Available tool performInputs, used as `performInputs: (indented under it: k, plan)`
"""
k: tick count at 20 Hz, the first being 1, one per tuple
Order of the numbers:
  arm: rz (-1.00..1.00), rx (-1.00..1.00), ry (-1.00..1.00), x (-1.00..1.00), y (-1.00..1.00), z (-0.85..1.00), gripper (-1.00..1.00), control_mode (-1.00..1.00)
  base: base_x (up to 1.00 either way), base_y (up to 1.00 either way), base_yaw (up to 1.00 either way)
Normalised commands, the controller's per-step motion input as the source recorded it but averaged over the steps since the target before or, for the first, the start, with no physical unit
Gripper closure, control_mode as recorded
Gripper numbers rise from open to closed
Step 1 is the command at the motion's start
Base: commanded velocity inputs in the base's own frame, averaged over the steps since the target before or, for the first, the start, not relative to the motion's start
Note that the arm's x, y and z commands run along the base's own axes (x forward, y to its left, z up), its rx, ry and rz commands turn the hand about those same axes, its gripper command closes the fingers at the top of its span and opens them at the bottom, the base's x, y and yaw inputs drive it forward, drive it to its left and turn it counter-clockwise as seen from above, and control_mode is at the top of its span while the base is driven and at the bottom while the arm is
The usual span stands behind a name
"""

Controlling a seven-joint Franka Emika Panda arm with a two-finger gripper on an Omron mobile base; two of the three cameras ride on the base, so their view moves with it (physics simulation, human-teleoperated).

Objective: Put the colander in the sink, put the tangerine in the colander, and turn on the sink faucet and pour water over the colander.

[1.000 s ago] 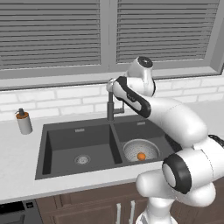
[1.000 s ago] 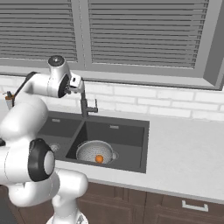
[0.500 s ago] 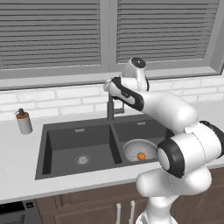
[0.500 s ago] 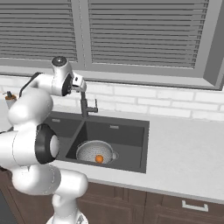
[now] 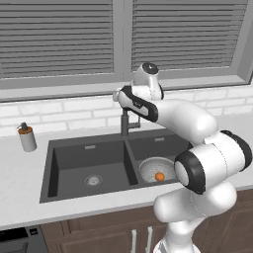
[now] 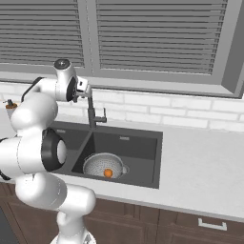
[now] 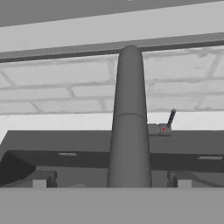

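Looking from the left base view, we see the perforated metal colander [image 5: 157, 169] in the dark sink's [image 5: 69, 155] right basin, the round orange tangerine [image 5: 159, 176] inside. Right base view: our gripper [image 6: 84, 91] meets the gooseneck faucet [image 6: 93, 114]. Hand view: fingertips [image 7: 39, 181] spread wide astride the smooth cylindrical spout.

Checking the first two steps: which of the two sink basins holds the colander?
The right-hand basin, as seen from the robot: the colander sits on its floor with the tangerine inside. The left basin shows just its bare drain.
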Motion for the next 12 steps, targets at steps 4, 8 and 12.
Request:
performInputs:
  k: [4,8,12]
  plan:
    - [-0.01,-0.05,0.0,-0.01,-0.32,-0.34,-1.0,-1.0,0.0,0.0,0.0]
    - [-0.01,-0.04,0.0,-0.05,-0.42,-0.36,-1.0,-1.0,0.0,0.0,0.0]
    - [-0.01,-0.04,0.0,-0.01,-0.39,-0.38,-1.0,-1.0,0.0,0.0,0.0]
